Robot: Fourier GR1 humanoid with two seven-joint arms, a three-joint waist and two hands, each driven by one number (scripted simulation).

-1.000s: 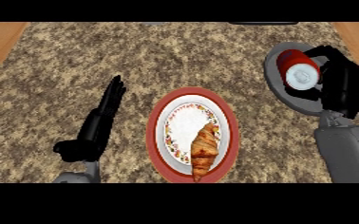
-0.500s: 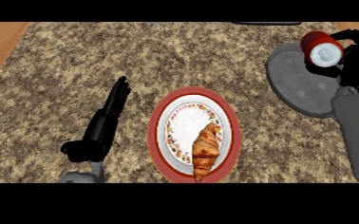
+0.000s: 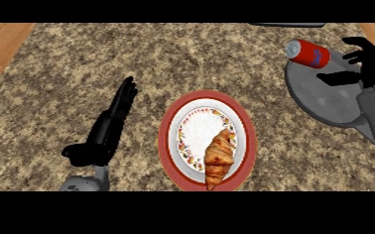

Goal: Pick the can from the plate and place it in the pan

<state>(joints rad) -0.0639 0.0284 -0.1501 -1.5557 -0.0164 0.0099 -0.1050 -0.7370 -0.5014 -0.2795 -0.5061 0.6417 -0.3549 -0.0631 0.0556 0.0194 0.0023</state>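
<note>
The red can (image 3: pixel 308 53) with a blue label lies on its side at the far left rim of the grey pan (image 3: pixel 327 98), at the right of the head view. My right hand (image 3: pixel 353 65) is just right of the can, open, with fingers and thumb spread and nothing between them. The red-rimmed plate (image 3: pixel 170 140) sits at the lower middle and carries a croissant (image 3: pixel 219 154). My left hand (image 3: pixel 110 124) rests open on the counter left of the plate, fingers straight and pointing away.
The speckled stone counter (image 3: pixel 168 64) spreads around the plate and pan. A dark object's edge (image 3: pixel 287 25) shows at the far side. Wooden strips (image 3: pixel 13 35) border the counter at the far left and far right corners.
The can went from held in my right hand over the pan to lying tilted at the pan's far left rim. My right hand has opened and sits beside it. The left hand stayed put.
</note>
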